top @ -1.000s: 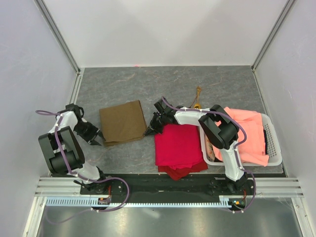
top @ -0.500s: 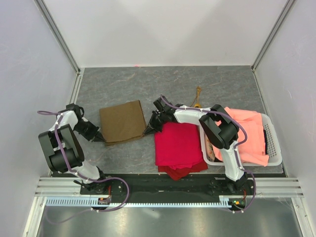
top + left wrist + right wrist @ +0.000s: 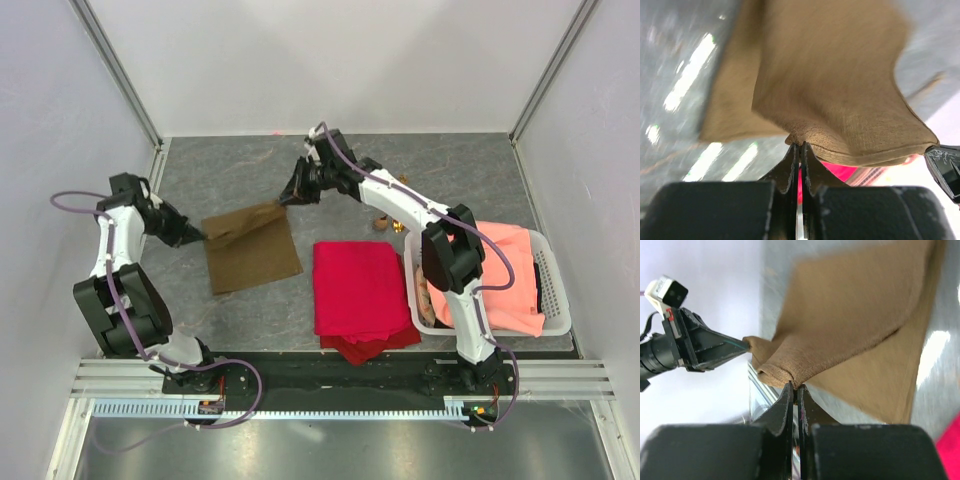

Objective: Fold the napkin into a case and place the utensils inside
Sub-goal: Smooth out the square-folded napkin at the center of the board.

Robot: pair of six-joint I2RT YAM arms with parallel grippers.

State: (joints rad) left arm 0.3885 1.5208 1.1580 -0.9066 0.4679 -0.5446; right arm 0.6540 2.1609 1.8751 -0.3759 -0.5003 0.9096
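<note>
The olive-brown napkin [image 3: 252,255] lies left of centre on the grey table, with a top layer lifted along its far side. My left gripper [image 3: 197,236] is shut on the napkin's [image 3: 840,75] left corner, fingertips pinching the hem [image 3: 801,146]. My right gripper [image 3: 291,198] is shut on the right corner of the napkin [image 3: 860,315]; the pinch [image 3: 796,387] shows in the right wrist view, with the left gripper [image 3: 715,347] opposite. The cloth sags between the two grippers. The gold utensils [image 3: 384,222] lie behind the red cloth, partly hidden under my right arm. No folded case shows.
A bright red cloth [image 3: 360,290] lies right of the napkin. A white basket [image 3: 558,300] at the right holds a salmon-orange cloth [image 3: 500,265]. The enclosure's walls stand at left, right and back.
The left gripper shut on the napkin's near-left corner. Both grippers then rose and moved toward the far side, carrying the top layer's corners with them.
</note>
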